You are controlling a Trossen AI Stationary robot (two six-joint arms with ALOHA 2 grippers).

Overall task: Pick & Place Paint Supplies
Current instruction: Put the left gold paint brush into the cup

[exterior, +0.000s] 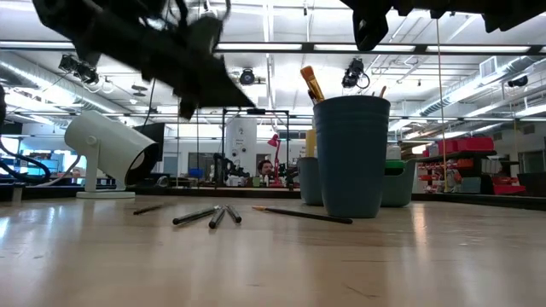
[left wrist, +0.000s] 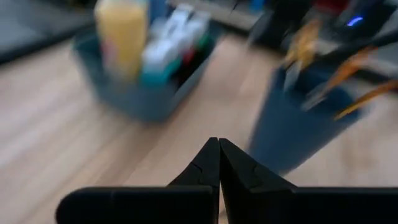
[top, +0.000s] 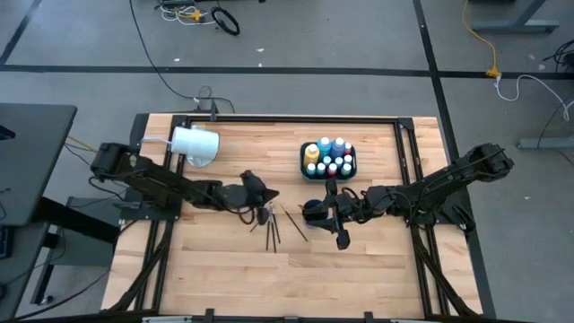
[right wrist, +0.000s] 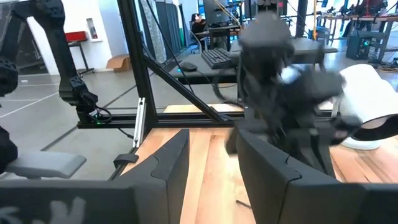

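Several thin dark-handled brushes [top: 273, 224] lie flat on the wooden table, also seen as brushes [exterior: 209, 215] in the low view. A dark blue cup [exterior: 350, 158] stands upright with orange-tipped brushes [left wrist: 348, 68] sticking out of it. Small paint bottles and a taller yellow and a blue bottle stand in a dark bin [top: 328, 160]. My left gripper [top: 267, 194] hangs shut above the loose brushes, its fingertips closed together [left wrist: 219, 155] with nothing between them. My right gripper [right wrist: 211, 155] is open and empty, raised over the blue cup [top: 311, 212].
A large white lamp stands on its base near the table's far left corner. A black frame [top: 305, 117] runs along the table's far and side edges. Bare wood [top: 296, 278] stretches along the near half.
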